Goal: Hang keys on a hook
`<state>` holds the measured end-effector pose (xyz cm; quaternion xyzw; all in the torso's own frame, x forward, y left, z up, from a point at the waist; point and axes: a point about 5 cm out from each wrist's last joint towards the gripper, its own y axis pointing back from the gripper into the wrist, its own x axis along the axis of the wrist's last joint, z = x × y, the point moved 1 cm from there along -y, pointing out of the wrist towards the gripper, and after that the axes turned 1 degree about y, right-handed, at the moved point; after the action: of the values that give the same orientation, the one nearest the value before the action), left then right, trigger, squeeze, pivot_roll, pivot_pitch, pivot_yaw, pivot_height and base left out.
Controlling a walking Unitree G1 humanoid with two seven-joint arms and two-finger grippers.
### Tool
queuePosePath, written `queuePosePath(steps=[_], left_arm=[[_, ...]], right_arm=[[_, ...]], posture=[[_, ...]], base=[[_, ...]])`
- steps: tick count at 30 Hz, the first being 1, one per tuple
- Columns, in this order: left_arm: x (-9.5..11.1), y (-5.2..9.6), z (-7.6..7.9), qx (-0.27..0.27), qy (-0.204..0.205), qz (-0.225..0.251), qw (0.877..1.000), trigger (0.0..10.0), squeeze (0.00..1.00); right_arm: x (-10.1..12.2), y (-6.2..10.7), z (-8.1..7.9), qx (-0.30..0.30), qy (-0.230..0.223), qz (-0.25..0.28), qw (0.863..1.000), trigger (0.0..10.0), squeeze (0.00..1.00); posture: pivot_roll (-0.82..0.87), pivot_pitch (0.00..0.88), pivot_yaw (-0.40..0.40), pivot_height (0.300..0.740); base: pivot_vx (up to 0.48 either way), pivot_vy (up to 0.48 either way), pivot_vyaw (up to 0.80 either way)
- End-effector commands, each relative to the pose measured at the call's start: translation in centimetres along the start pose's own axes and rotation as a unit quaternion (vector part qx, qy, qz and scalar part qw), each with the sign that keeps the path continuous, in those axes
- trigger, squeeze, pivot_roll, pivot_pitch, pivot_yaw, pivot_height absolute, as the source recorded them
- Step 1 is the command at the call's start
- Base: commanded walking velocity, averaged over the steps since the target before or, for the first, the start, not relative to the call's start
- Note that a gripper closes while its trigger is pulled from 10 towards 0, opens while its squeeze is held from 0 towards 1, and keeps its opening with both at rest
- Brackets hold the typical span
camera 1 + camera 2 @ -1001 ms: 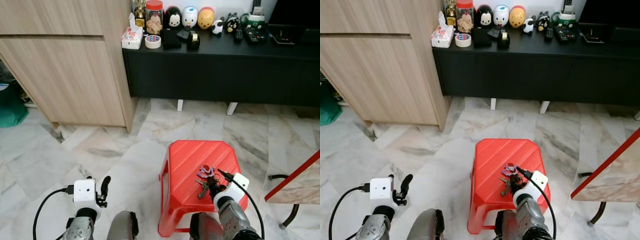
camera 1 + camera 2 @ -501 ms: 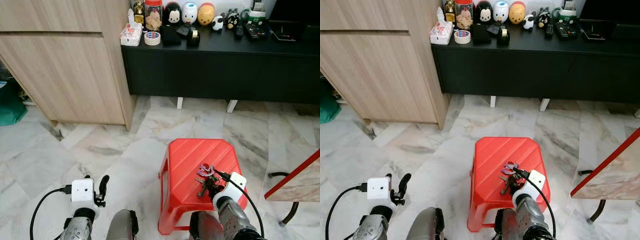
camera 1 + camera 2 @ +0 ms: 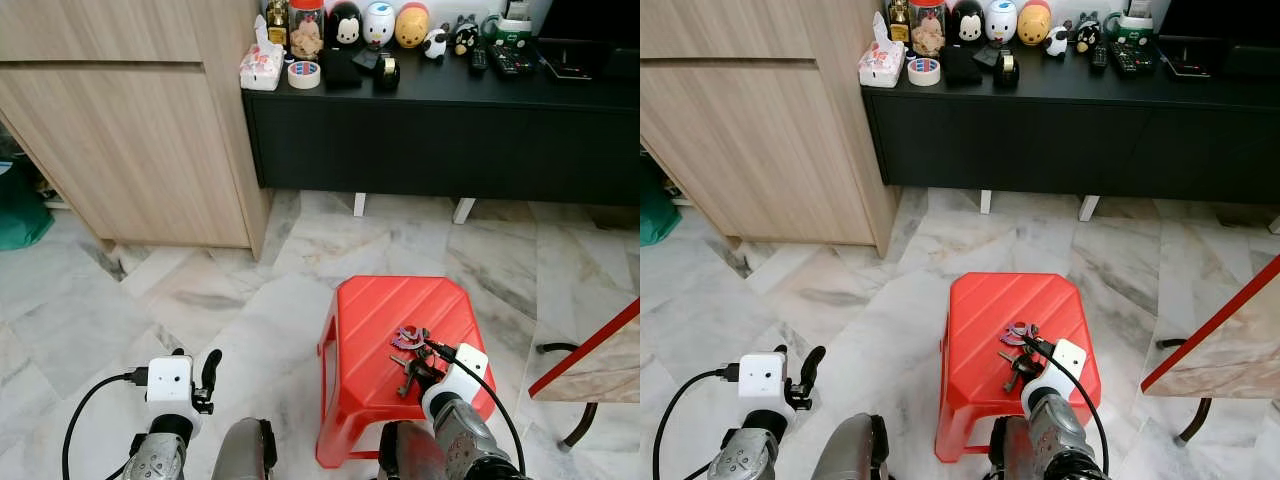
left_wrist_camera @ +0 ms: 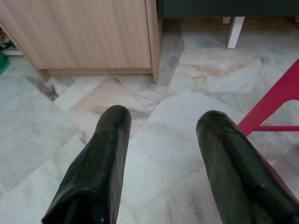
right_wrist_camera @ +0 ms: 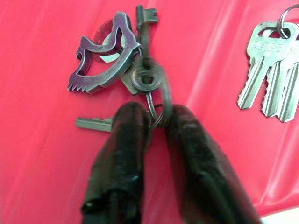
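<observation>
The right gripper (image 5: 156, 123) has pinched its fingers onto the ring of the keys (image 5: 135, 74), which lie on the stool (image 3: 370, 320) at its 12 o'clock, so lifting and hooking remain, while the left gripper (image 4: 163, 154) gapes empty.

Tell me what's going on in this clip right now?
The robot stands over a red plastic stool on a marble floor. Its right gripper is down on the stool top, fingers closed around the ring of a bunch of keys with a purple metal charm. The keys lie on the seat, not yet lifted. The left gripper hangs open over the floor, idle. No hook can be made out.
</observation>
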<state>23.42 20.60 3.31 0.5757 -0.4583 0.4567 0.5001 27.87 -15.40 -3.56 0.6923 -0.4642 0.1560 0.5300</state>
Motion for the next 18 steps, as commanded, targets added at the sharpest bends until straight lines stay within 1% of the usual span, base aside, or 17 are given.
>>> queuePosePath(steps=[1, 8, 12, 13, 15, 18], left_arm=[[-0.3, 0.3, -0.1, 0.002, -0.006, -0.009, 1.0, 10.0, 0.0], [-0.5, 0.3, 0.0, 0.002, -0.006, -0.012, 1.0, 10.0, 0.0], [-0.5, 0.2, 0.0, 0.003, -0.007, -0.014, 1.0, 10.0, 0.0], [-0.6, 0.1, 0.0, 0.003, -0.007, -0.015, 1.0, 10.0, 0.0], [-0.6, 0.0, 0.0, 0.004, -0.006, -0.016, 1.0, 10.0, 0.0], [-0.7, -0.2, 0.0, 0.005, -0.005, -0.017, 1.0, 10.0, 0.0]], right_arm=[[-1.0, 0.2, 0.2, -0.007, -0.001, -0.02, 1.0, 0.0, 0.0], [-0.8, 0.1, 0.0, -0.005, -0.001, -0.015, 1.0, 0.0, 0.0], [-0.3, 0.1, -0.1, -0.003, 0.004, 0.002, 1.0, 0.0, 0.0], [0.3, 0.0, -0.3, 0.001, 0.015, 0.018, 1.0, 0.0, 0.0], [0.7, 0.0, -0.6, 0.01, 0.036, 0.031, 0.999, 0.0, 0.0], [1.5, -0.1, -1.2, 0.026, 0.041, 0.058, 0.997, 0.0, 0.0]], posture=[[0.13, 0.144, -0.016, 0.607], [0.12, 0.142, -0.015, 0.607], [0.12, 0.139, -0.016, 0.607], [0.12, 0.134, -0.017, 0.607], [0.12, 0.13, -0.017, 0.607], [0.11, 0.118, -0.021, 0.607]], base=[[0.0, 0.0, 0.0], [0.0, 0.0, 0.0], [0.0, 0.0, 0.0], [0.0, 0.0, 0.0], [0.0, 0.0, 0.0], [0.0, 0.0, 0.0]])
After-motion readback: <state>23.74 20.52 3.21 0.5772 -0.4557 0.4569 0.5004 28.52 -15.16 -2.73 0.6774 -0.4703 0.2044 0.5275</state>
